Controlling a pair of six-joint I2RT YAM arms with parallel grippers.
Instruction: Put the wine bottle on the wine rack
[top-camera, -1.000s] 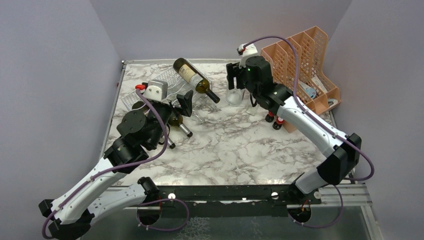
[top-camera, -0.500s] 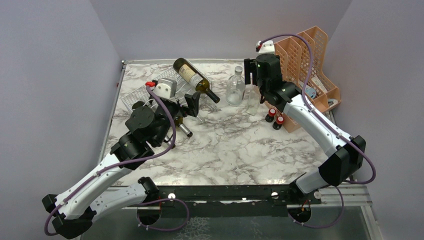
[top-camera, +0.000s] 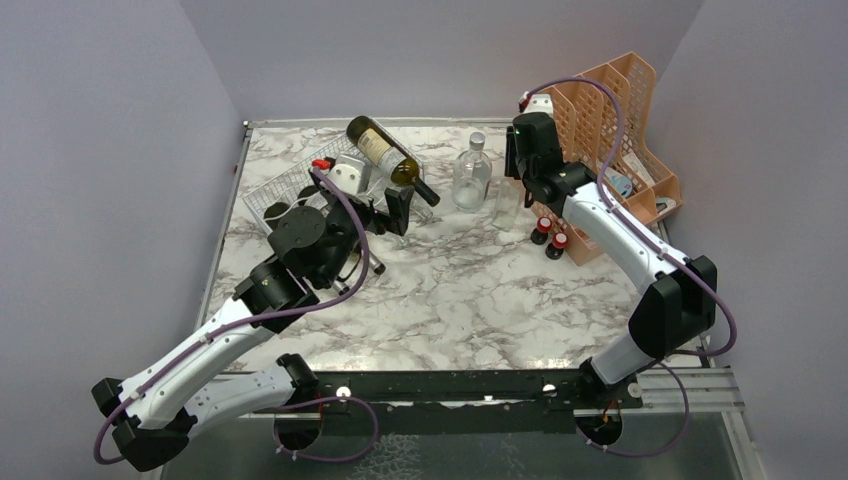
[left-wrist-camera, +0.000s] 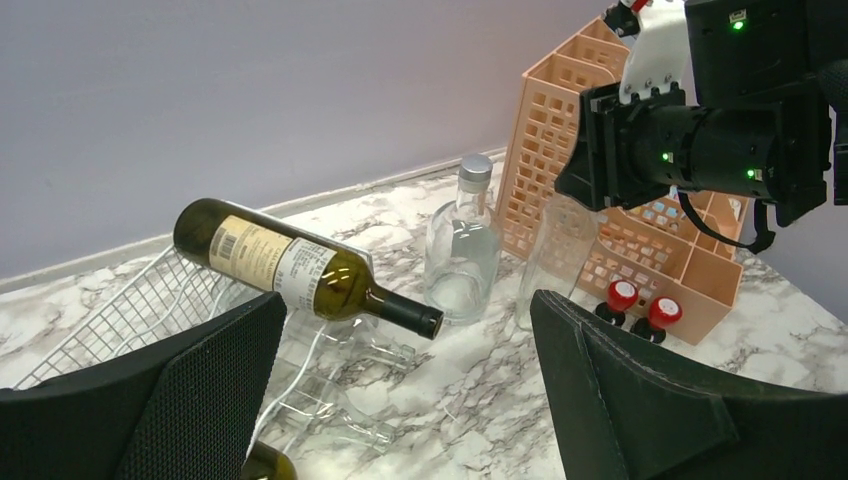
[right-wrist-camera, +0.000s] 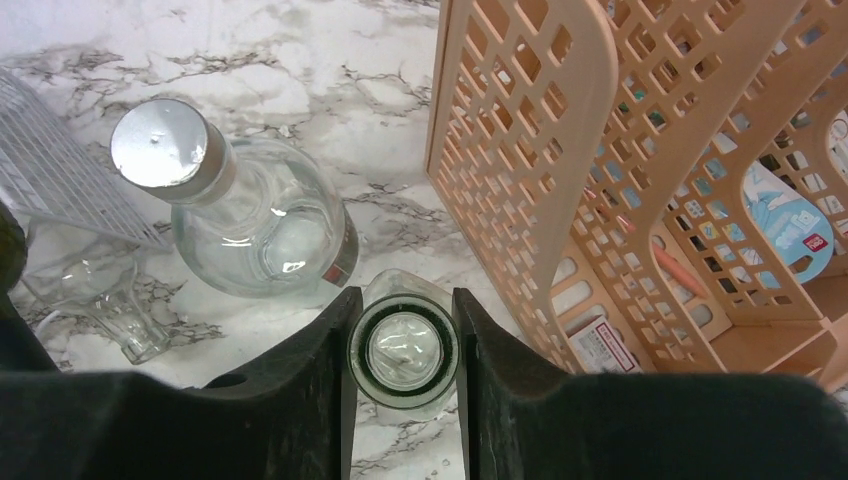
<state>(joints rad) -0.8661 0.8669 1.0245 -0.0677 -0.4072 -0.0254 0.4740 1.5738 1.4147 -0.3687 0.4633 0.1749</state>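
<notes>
Right wrist view has your right pincer clamped on the rim of a clear drinking glass, with the file holder just to its right. Your left pincer gapes empty; the wine bottle lies ahead of it on the wine rack. Smooth glass may slip when you lift.

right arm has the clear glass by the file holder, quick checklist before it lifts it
1. Grip: ok, the right gripper is shut on the clear glass, fingers on either side of its rim.
2. Glass upright: ok.
3. Gap to the capped clear bottle: ok, close but apart in the left wrist view.
4. Room beside the file holder: cannot tell, it stands very near.
5. The left gripper: ok, open and empty, near the wine rack.
6. The wine bottle seated: cannot tell, it lies tilted on the rack.
</notes>
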